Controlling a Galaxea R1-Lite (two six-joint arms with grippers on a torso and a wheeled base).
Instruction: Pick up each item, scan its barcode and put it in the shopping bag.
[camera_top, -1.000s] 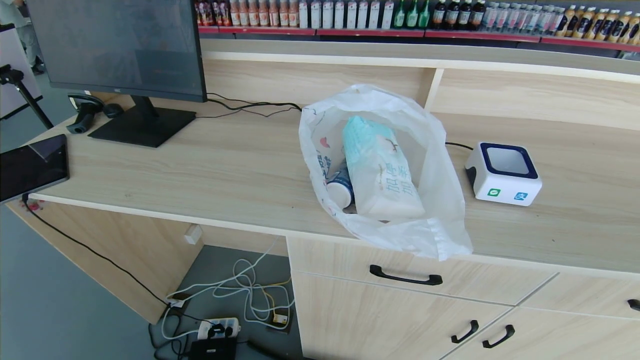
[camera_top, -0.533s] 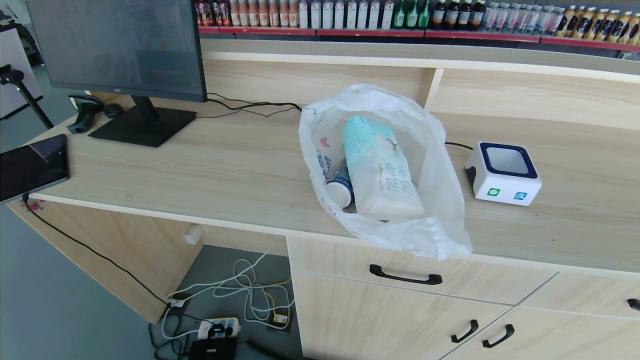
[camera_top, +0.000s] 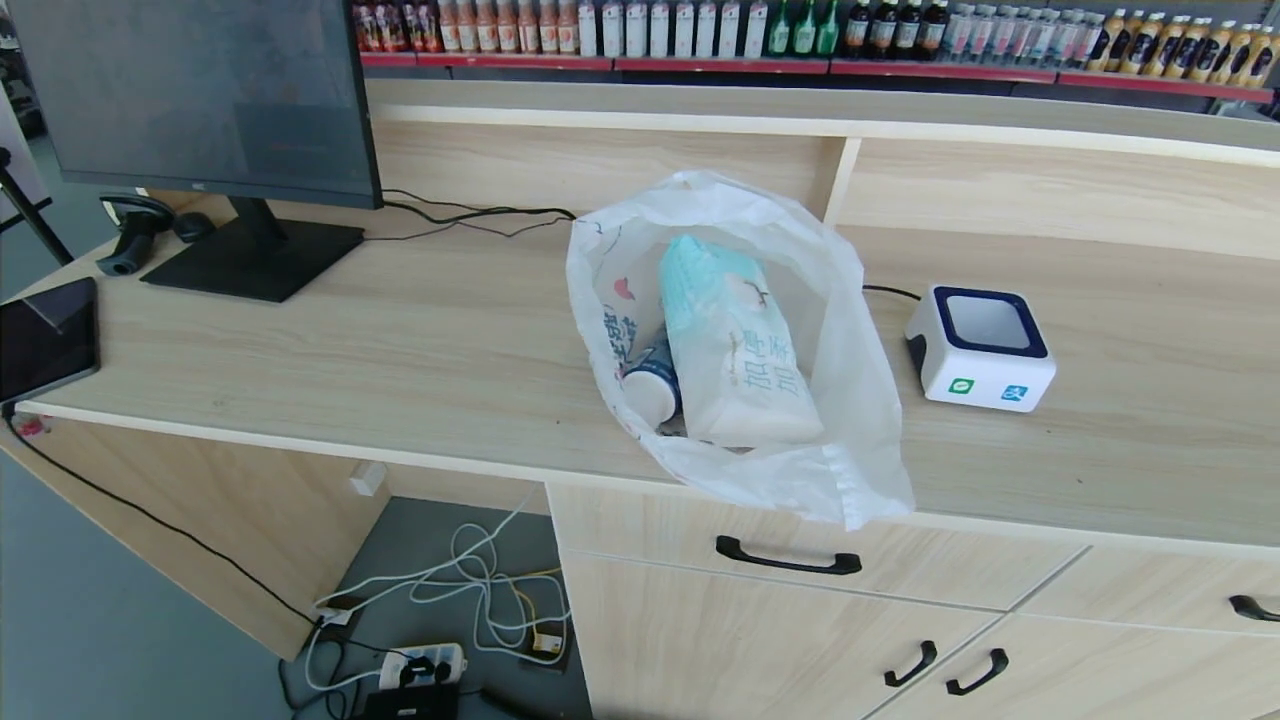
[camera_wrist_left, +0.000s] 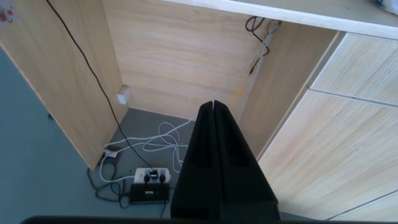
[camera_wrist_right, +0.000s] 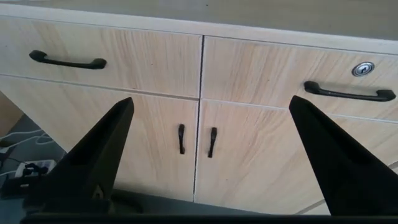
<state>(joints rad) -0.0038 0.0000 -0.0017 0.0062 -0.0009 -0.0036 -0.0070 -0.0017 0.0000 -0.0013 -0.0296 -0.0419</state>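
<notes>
bag: shopping bag (camera_top: 850, 330) on counter (camera_top: 400, 340), tissue pack (camera_top: 740, 350) and maybe a bottle (camera_top: 652, 385) inside, long axes toward robot
left gripper (camera_wrist_left: 213, 106): pinched together, empty, above counter level
right gripper (camera_wrist_right: 211, 99): spread wide, empty, above counter level, likely nearer

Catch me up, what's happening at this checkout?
Nothing is being handled right now. The shopping bag lies open on the counter with a tissue pack and a small bottle inside, and the scanner stands beside it on the robot's right. Both hands are held above counter level, empty: the left hand is shut above the floor cables, and the right hand is open, facing the drawer fronts.
</notes>
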